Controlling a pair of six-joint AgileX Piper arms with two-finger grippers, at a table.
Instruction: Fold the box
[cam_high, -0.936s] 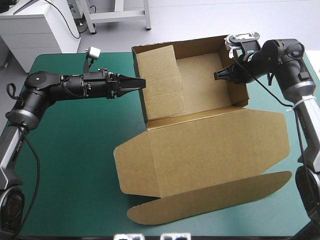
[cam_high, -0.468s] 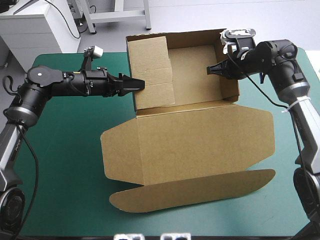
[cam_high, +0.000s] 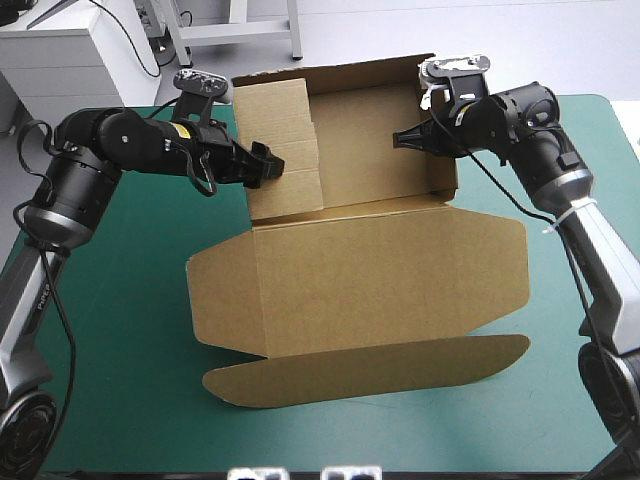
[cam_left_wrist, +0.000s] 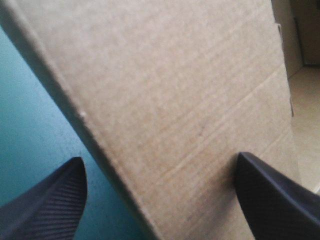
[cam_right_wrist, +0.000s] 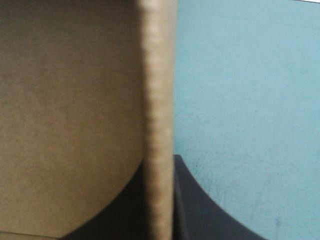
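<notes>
The brown box (cam_high: 370, 290) sits mid-table as an open tray, its walls raised at the far side; its lid (cam_high: 390, 270) lies flat toward the near edge, with a long rounded flap (cam_high: 370, 368) nearest. Compared with just before, the whole sheet has slid toward the table's left and a little farther back. The teal-green table (cam_high: 120, 350) now shows more bare cover on the right.

The left gripper (cam_high: 268, 165) is at the tray's left wall, where a panel is folded inward. Earlier its fingers (cam_left_wrist: 55, 200) were already open at that wall; now they stand a little wider apart with the wall's board between them, and the arm is more bent, its wrist turned over.

The right gripper (cam_high: 403, 139) is clamped on the top edge of the right wall, one finger inside the tray and one outside; it holds there as before and has travelled left with the box.
</notes>
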